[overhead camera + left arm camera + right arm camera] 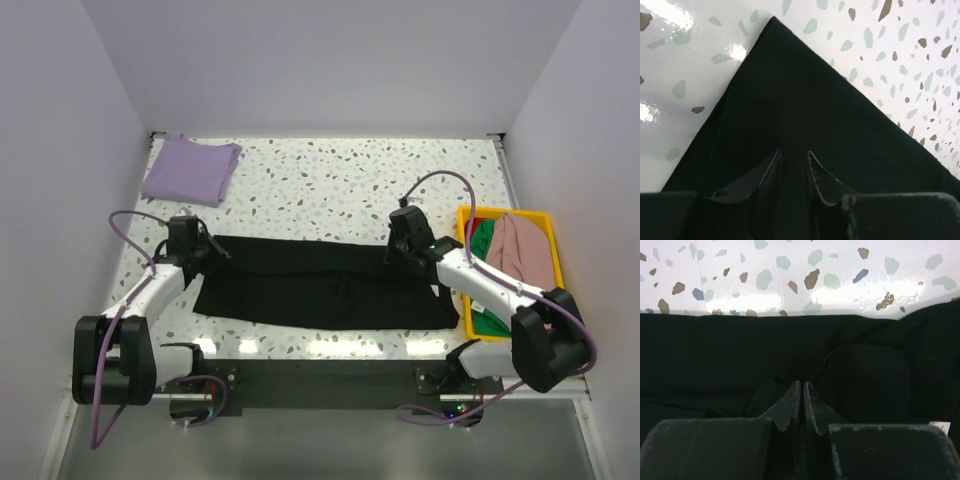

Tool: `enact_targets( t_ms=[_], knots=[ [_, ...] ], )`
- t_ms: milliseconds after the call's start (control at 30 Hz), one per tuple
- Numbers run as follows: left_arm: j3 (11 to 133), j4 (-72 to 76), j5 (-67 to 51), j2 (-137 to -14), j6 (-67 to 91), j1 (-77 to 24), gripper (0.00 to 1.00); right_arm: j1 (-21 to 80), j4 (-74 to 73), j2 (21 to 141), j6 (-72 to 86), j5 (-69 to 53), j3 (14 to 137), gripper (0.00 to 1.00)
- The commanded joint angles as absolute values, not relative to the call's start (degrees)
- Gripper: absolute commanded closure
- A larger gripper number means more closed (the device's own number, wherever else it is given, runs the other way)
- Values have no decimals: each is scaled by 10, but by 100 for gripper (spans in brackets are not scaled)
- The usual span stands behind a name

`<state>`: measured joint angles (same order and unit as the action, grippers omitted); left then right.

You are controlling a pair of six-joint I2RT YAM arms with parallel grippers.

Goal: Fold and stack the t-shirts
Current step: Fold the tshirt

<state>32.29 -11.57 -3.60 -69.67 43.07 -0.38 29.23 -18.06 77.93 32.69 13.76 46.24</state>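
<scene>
My right hand (pixel 801 385) is closed above the black t-shirt (pixel 320 285), which lies flat on the table (pixel 330 190) between both hands. My left hand (pixel 794 154) rests at its far corner, fingers slightly apart; I cannot tell whether it grips.

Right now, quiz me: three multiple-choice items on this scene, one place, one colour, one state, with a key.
1. On the table, the lavender t-shirt lies: A near right; B far left; C centre.
2. The yellow bin holds: A a pink t-shirt and a green t-shirt; B black and white t-shirts; C nothing.
3. The right fingers over the black t-shirt are: A spread wide; B out of view; C closed together.
Key: B, it sits in the far left corner; A, both colours show there; C, only a slit parts them.
</scene>
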Motion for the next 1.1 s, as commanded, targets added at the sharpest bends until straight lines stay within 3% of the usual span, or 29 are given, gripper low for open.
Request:
enact_targets(
  t_ms=[0, 400, 533, 767, 867, 1067],
  knots=[
    [312, -93, -23, -695, 454, 0, 70, 300, -179, 726, 348, 124, 433, 96],
    [297, -80, -21, -703, 451, 0, 72, 383, -130, 597, 432, 93, 295, 98],
    [300, -59, -46, -694, 446, 0, 70, 390, -112, 591, 426, 82, 282, 90],
    [337, -48, -91, -668, 413, -10, 56, 400, -184, 515, 409, 89, 330, 58],
    [376, -59, -103, -671, 390, -47, 50, 399, -264, 473, 404, 128, 362, 54],
    [458, -87, -98, -719, 369, -187, 50, 399, -405, 492, 410, 242, 434, 56]
  ],
)
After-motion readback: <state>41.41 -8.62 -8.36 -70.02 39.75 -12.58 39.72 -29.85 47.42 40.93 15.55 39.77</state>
